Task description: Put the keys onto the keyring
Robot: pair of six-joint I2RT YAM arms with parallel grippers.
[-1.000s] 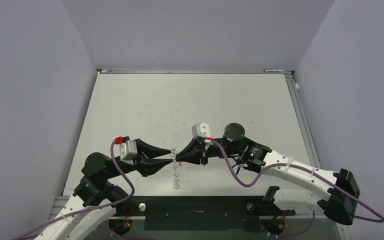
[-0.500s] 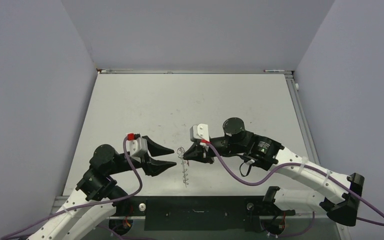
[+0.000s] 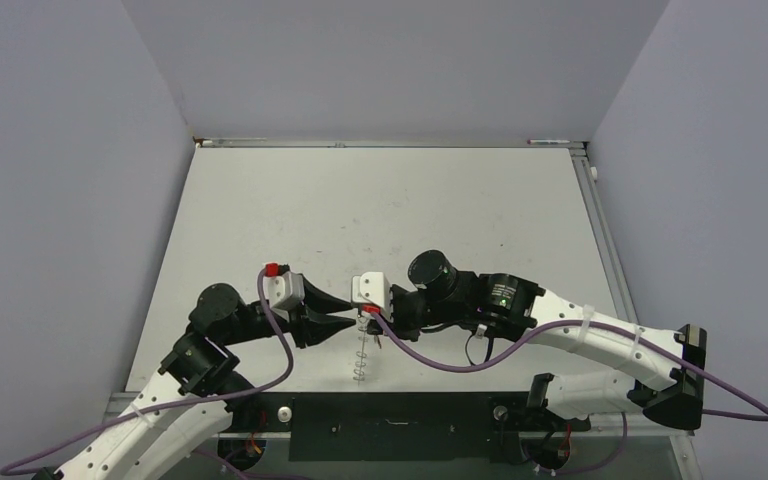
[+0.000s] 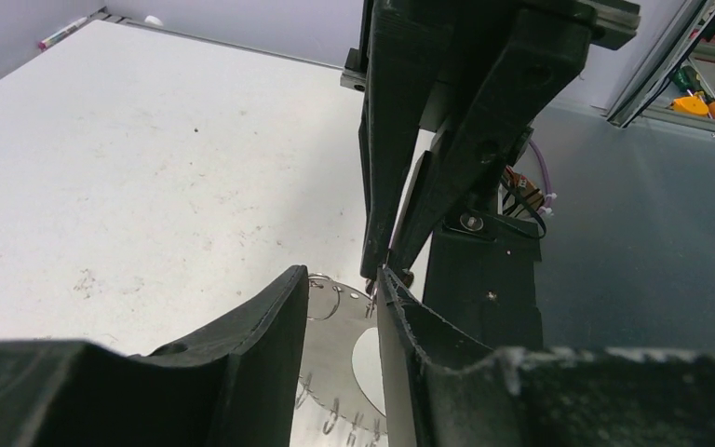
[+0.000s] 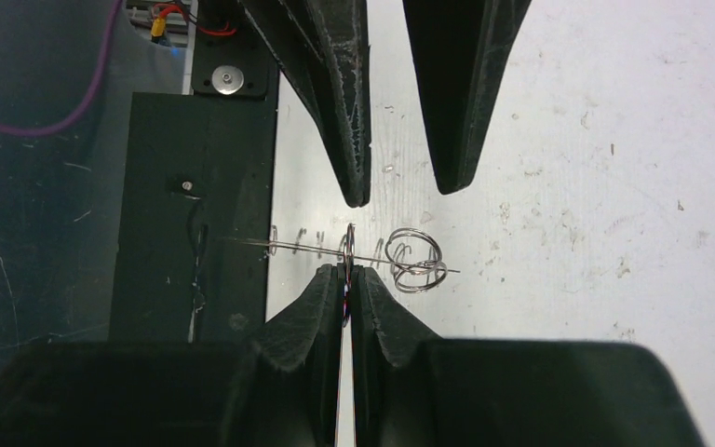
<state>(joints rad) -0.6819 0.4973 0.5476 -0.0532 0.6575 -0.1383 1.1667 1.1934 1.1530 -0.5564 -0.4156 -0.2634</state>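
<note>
One keyring [image 5: 372, 259] | thin silvery wire | small loops | edge-on

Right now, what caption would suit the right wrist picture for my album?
Shut right pincer grips the silvery keyring; the open left pincer hovers opposite.

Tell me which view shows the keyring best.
Right wrist: the keyring appears sharp and nearly whole, its loops visible against the pale table. Left wrist shows only a piece of it between dark jaws; the top view shows it small, as a thin wire with loops.
</note>
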